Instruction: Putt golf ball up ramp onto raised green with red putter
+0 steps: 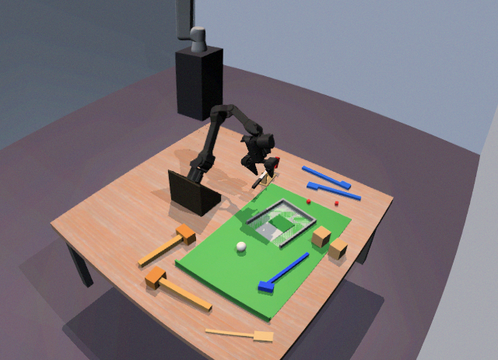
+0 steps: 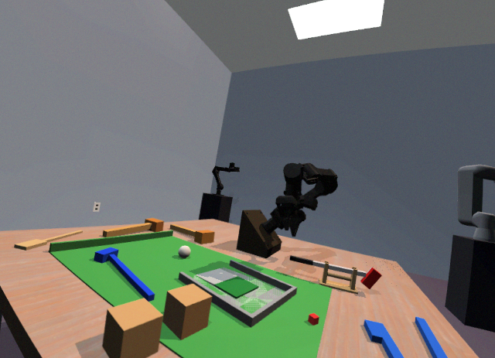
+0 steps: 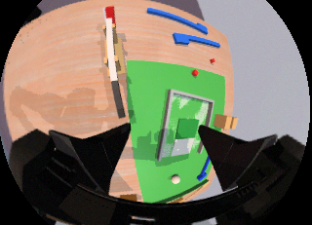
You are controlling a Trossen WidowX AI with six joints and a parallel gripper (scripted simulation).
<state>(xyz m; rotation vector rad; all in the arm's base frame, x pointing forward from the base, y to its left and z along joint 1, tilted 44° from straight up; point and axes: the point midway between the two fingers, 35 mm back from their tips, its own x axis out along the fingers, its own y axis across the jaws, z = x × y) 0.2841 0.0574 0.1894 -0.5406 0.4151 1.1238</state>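
The red putter (image 1: 256,183) (image 2: 302,260) (image 3: 111,55) has a red head, white shaft and black grip. It rests on a small wooden stand (image 2: 339,287) (image 3: 120,65) beside the mat. My gripper (image 1: 264,175) (image 2: 291,231) (image 3: 165,128) is open and empty, pointing down in the air above the putter's level. In the wrist view the black grip ends just ahead of the left finger. The white golf ball (image 1: 240,246) (image 2: 184,251) (image 3: 175,179) sits on the green mat. The pale ramp (image 1: 266,231) (image 2: 215,274) (image 3: 182,146) leads to the raised green (image 1: 280,222) (image 2: 237,286) (image 3: 187,129).
A grey rail (image 1: 299,235) (image 2: 275,303) (image 3: 166,122) edges the raised green on three sides. Two wooden cubes (image 1: 321,236) (image 2: 187,312), a dark blue club (image 1: 289,268) (image 2: 131,275) and small red cubes (image 1: 308,200) (image 2: 313,318) are nearby. Light blue clubs (image 1: 334,190) (image 3: 197,40) and orange mallets (image 1: 185,234) lie around.
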